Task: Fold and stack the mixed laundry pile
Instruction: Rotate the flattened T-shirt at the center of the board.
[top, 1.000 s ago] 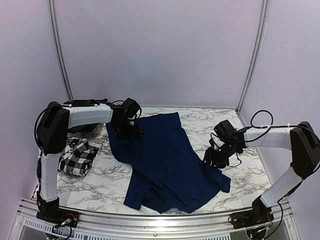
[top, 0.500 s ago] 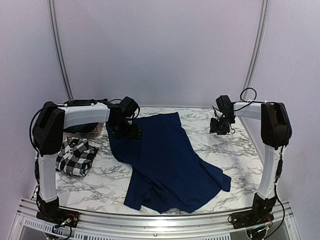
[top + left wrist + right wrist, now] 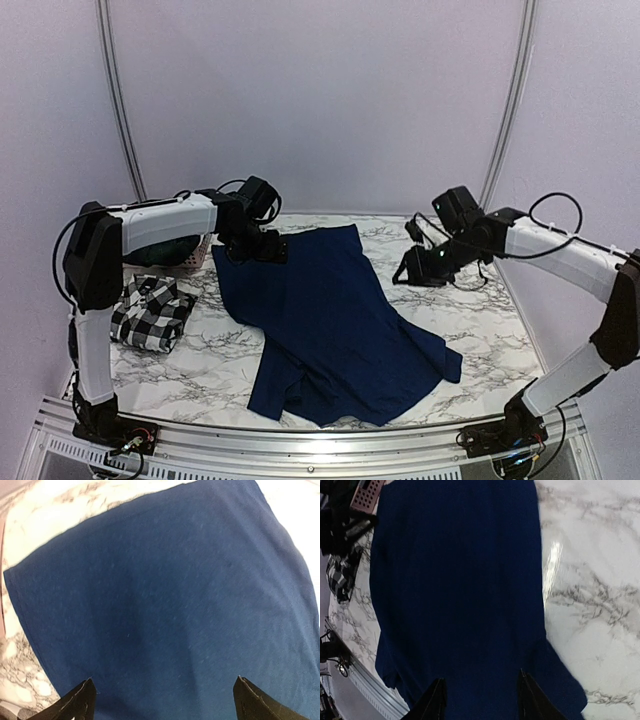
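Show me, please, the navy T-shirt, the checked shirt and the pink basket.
navy T-shirt (image 3: 320, 310), top external view, middle of its spread body.
checked shirt (image 3: 152, 312), top external view, centre of the bundle.
pink basket (image 3: 366, 492), right wrist view, its perforated wall.

Got a navy T-shirt (image 3: 330, 320) spread mid marble table (image 3: 490, 335), rumpled toward 5 o'clock. Spotting a folded check shirt (image 3: 152, 312) at 9, left gripper (image 3: 262, 248) over the tee's 11 o'clock corner, right gripper (image 3: 415, 268) at 2.

- T-shirt (image 3: 330, 320): spread on table (image 3: 480, 320), centre.
- Checked shirt (image 3: 152, 312): on table, left of T-shirt, apart from it.
- Basket (image 3: 195, 259): behind checked shirt, far-left corner.
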Available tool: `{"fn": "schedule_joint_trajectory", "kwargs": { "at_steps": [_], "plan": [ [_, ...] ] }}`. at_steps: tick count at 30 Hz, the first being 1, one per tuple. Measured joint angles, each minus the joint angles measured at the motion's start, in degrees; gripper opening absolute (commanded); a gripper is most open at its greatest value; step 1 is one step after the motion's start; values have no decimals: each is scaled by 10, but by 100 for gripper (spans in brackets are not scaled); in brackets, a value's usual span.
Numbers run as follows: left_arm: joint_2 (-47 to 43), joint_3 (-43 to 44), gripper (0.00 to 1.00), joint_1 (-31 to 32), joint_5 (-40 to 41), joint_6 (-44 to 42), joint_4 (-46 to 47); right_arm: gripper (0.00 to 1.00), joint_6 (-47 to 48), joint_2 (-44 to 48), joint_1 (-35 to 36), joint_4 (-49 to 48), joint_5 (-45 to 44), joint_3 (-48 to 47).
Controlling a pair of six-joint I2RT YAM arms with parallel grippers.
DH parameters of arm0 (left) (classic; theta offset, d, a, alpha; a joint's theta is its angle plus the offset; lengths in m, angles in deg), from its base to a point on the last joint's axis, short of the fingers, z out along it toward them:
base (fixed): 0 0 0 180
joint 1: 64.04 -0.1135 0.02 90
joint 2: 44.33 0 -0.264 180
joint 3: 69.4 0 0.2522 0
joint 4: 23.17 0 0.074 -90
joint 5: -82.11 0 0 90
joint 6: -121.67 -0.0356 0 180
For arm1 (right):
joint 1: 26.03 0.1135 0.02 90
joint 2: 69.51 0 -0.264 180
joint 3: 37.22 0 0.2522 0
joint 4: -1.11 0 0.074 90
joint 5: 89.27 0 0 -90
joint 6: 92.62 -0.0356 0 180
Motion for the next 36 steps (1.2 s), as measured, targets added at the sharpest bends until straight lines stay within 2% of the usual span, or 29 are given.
{"fn": "schedule_joint_trajectory", "kwargs": {
  "at_steps": [5, 8, 12, 19, 22, 26, 32, 34, 36],
  "plan": [
    [20, 24, 99, -7, -4, -10, 0, 43, -66, 40, 18, -9, 31, 183],
    [32, 26, 99, -15, -8, -12, -1, 44, -93, 35, 17, -14, 36, 251],
    [39, 26, 99, -26, -11, -13, -4, 43, -110, 14, -7, -34, 28, 273],
    [40, 26, 99, -32, -6, -23, -4, 42, -108, -49, -135, -83, 26, 241],
    [45, 26, 99, -33, 1, -34, -5, 42, -92, -121, -173, -89, 7, 164],
    [57, 22, 99, -33, 7, -46, -9, 42, -61, -257, -199, -85, -39, -9],
    [57, -12, 99, -32, 7, -57, -19, 48, 8, -539, -221, 0, -154, -485],
    [53, -19, 99, -32, 8, -61, -21, 51, 28, -574, -222, 19, -167, -580],
    [52, -20, 99, -32, 12, -69, -22, 52, 44, -550, -222, 31, -163, -584]
  ]
}}
